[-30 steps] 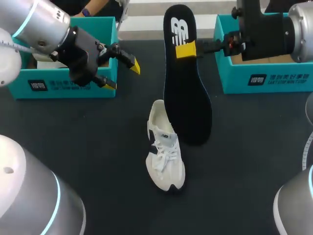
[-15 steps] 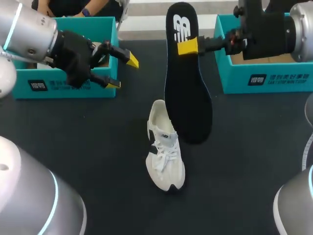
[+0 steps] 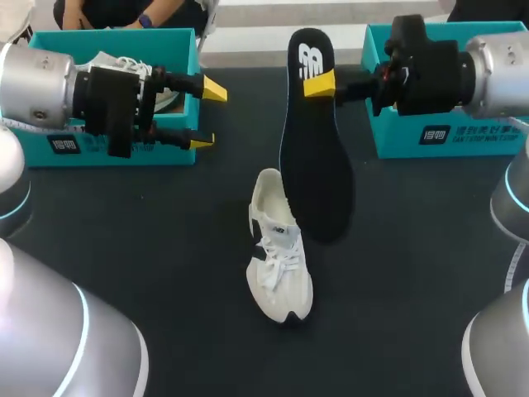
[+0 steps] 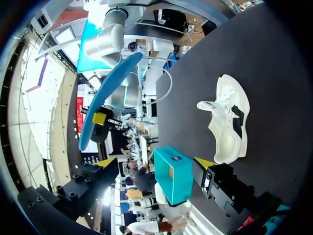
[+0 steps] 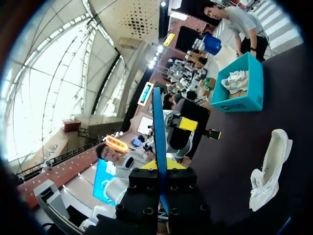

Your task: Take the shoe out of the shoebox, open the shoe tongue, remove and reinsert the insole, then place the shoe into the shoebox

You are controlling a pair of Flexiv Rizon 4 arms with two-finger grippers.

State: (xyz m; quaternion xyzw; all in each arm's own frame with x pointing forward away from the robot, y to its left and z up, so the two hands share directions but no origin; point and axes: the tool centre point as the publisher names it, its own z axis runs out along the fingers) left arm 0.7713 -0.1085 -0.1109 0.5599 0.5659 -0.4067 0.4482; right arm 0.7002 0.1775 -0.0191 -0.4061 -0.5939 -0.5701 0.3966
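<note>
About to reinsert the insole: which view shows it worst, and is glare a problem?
Right wrist view: insole edge-on, a thin line against bright backlight glare. Left wrist view: fisheye bows it; shoe evenly lit. Head view: even light, though dark insole blends into dark table.

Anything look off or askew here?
The shoe is standing on its sole on the table. The insole hangs in the air, pinched near one end by the right pincer, which fits this step. Nothing looks spilled or damaged.
</note>
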